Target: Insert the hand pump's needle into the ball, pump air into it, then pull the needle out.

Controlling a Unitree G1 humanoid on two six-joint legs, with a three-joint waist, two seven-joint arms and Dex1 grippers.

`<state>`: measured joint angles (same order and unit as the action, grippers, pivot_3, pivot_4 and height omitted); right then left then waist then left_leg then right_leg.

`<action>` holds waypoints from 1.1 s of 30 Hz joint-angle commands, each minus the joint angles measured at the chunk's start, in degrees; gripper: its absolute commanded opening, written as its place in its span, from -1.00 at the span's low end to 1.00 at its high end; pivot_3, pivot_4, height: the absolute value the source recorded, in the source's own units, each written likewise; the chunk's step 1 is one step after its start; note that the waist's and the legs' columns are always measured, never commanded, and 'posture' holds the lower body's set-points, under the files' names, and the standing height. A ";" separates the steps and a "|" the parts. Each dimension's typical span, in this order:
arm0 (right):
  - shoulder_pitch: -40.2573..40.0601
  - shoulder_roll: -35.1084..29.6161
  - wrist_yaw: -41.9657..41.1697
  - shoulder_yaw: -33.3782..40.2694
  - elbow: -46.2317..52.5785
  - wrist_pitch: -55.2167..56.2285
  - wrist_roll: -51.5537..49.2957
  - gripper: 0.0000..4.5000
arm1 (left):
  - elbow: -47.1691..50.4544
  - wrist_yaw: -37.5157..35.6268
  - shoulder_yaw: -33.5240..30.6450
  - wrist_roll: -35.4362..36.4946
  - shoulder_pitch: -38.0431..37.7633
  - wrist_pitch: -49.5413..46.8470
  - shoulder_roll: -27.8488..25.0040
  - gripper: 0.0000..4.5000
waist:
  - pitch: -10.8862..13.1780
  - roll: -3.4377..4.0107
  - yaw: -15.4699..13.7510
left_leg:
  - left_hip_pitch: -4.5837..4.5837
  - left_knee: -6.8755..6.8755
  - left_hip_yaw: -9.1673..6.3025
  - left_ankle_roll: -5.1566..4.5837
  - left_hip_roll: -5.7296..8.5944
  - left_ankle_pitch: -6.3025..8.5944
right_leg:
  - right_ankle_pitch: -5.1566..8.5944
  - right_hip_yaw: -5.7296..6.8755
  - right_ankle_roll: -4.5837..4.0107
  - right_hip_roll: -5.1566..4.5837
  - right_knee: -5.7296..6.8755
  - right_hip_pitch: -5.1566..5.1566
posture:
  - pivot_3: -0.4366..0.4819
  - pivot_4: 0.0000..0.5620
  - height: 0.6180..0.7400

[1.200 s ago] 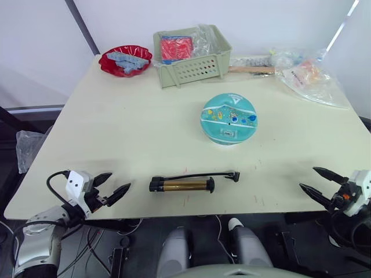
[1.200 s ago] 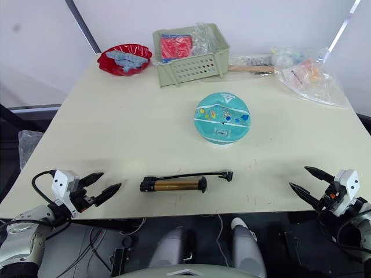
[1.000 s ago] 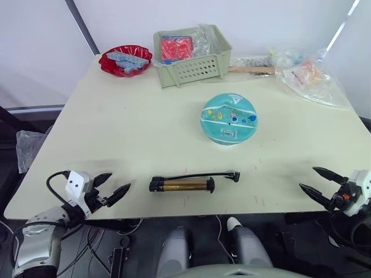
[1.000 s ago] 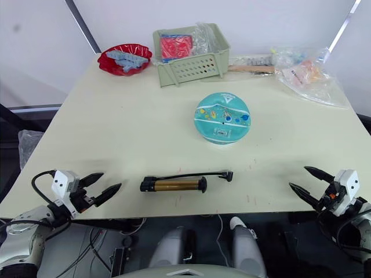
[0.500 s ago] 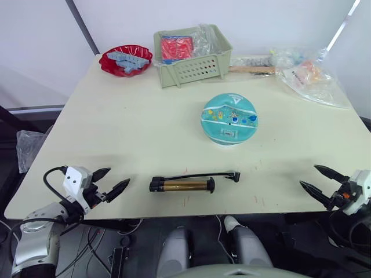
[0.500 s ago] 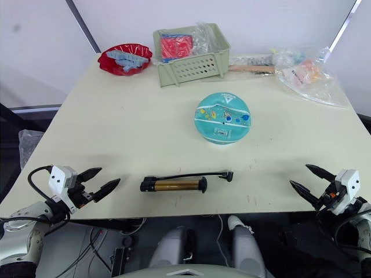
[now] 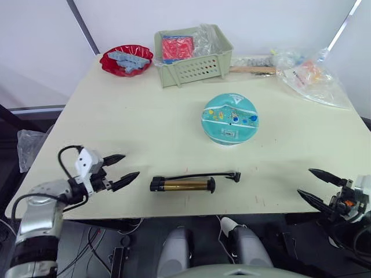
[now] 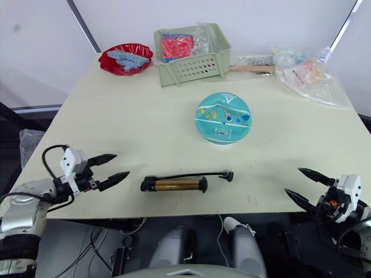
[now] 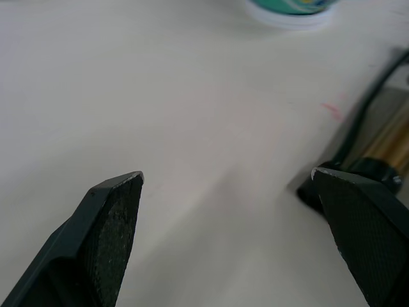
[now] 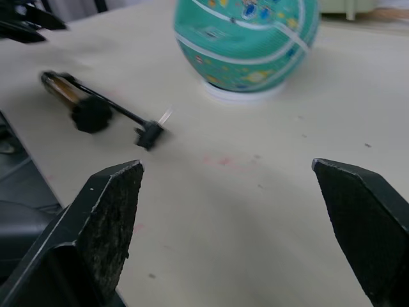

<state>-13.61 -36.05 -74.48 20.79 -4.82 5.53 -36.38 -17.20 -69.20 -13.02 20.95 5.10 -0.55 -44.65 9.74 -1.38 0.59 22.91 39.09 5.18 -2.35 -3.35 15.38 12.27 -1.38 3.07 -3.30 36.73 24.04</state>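
The teal ball (image 7: 229,119) rests on a white ring (image 10: 243,93) right of the table's middle. The hand pump (image 7: 182,185) lies flat near the front edge, its bronze barrel pointing left-right and its black hose (image 7: 203,175) running right to the needle (image 10: 165,116) on a small black fitting (image 7: 235,175). My left gripper (image 7: 131,164) is open over the table just left of the pump's left cap (image 9: 377,167), apart from it. At the front right corner my right gripper (image 7: 304,181) stands open and holds nothing, well right of the needle.
Along the back edge stand a red bowl (image 7: 126,59) with grey-blue pieces, a green perforated basket (image 7: 191,55) holding a red packet, a wooden-handled tool (image 7: 252,69) and clear plastic bags (image 7: 307,75). The table (image 7: 145,133) is bare between the ball and the left edge.
My left gripper has moved up and right, nearer the pump's left end. My right gripper has shifted slightly left. Pump and ball are still.
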 commanded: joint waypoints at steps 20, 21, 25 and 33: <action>-3.20 -2.72 -4.22 2.81 17.49 -4.61 -5.97 0.97 | -10.80 -15.56 25.92 -14.61 30.41 7.84 8.21 1.00 | 0.01 -0.04 -1.33 | 0.12 0.10 0.15 -0.02 0.15 -0.01 | 0.01 0.04 0.03 0.35 -0.01 -0.02 | -0.05 -0.47 0.96; -3.10 -2.79 -3.99 2.81 18.13 -4.89 -6.17 0.97 | -11.47 -15.49 27.05 -15.61 31.56 7.74 8.98 1.00 | 0.01 -0.04 -1.33 | 0.12 0.13 0.14 -0.03 0.15 -0.01 | 0.01 0.03 0.03 0.35 0.00 -0.02 | -0.05 -0.47 0.96; -2.56 -2.80 -3.24 2.60 19.69 -5.69 -6.52 0.97 | -13.43 -15.31 29.90 -18.02 34.59 7.35 11.82 1.00 | 0.01 -0.05 -1.36 | 0.13 0.21 0.13 -0.03 0.16 -0.01 | 0.01 0.02 0.04 0.35 0.01 -0.05 | -0.05 -0.47 0.96; -2.18 -2.23 -1.92 2.25 21.27 -6.24 -6.73 0.97 | -20.15 -13.39 33.94 -22.58 38.33 10.06 17.36 1.00 | 0.02 -0.05 -1.36 | 0.20 0.20 0.00 -0.03 0.17 -0.01 | 0.02 0.04 0.03 0.42 0.00 -0.03 | -0.05 -0.47 0.96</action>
<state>-15.79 -38.10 -76.56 21.69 14.77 -0.91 -41.92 -36.55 -83.32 20.88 -0.96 41.94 8.23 -27.55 9.76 -1.43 -0.77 23.12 39.30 5.14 -2.38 -3.18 15.37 12.28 -1.32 3.10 -2.88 36.73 24.00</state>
